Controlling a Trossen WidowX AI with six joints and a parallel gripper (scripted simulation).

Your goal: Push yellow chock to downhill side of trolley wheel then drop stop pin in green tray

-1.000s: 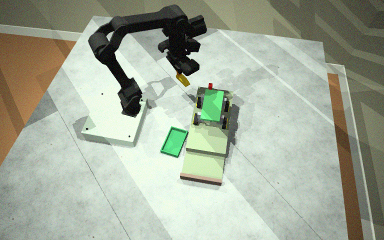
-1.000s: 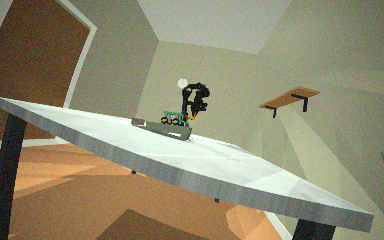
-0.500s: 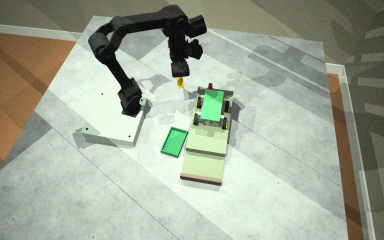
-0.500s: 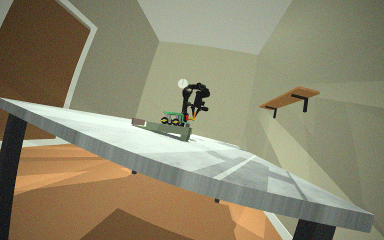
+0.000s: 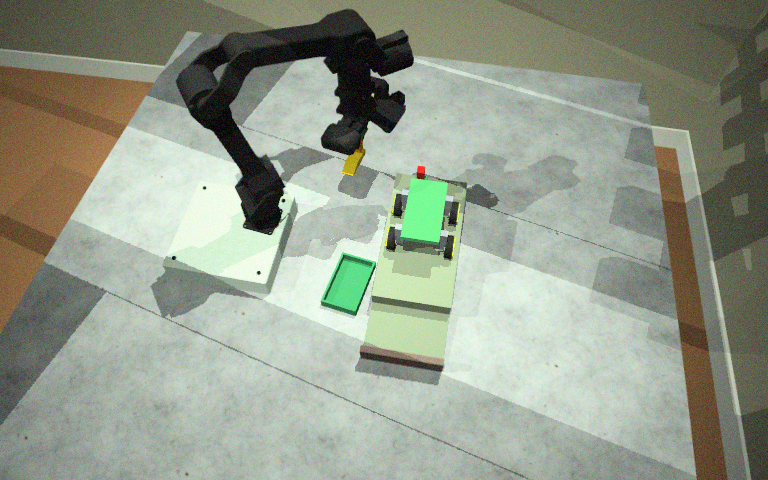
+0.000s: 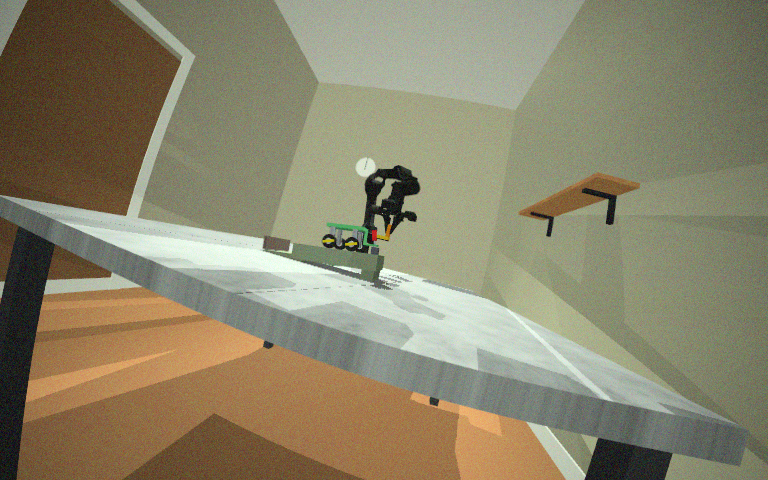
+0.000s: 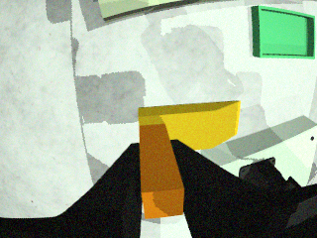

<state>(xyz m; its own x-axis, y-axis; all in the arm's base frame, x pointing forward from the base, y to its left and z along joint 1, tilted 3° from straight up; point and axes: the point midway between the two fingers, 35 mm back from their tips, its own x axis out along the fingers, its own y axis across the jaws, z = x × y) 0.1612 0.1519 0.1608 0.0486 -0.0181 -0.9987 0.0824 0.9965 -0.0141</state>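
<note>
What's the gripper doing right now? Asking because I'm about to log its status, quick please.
Gripper: closed on the yellow chock's orange handle, holding the chock off the table.

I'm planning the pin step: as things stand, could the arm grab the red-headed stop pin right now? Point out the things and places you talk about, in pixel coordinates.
Probably not yet: the gripper (image 5: 362, 138) (image 6: 388, 229) (image 7: 155, 150) is shut on the yellow chock (image 5: 353, 162) (image 6: 383, 237) (image 7: 203, 124) by its orange handle. The red pin head (image 5: 420, 171) (image 6: 374, 235) itself stands exposed at the ramp's uphill end.
</note>
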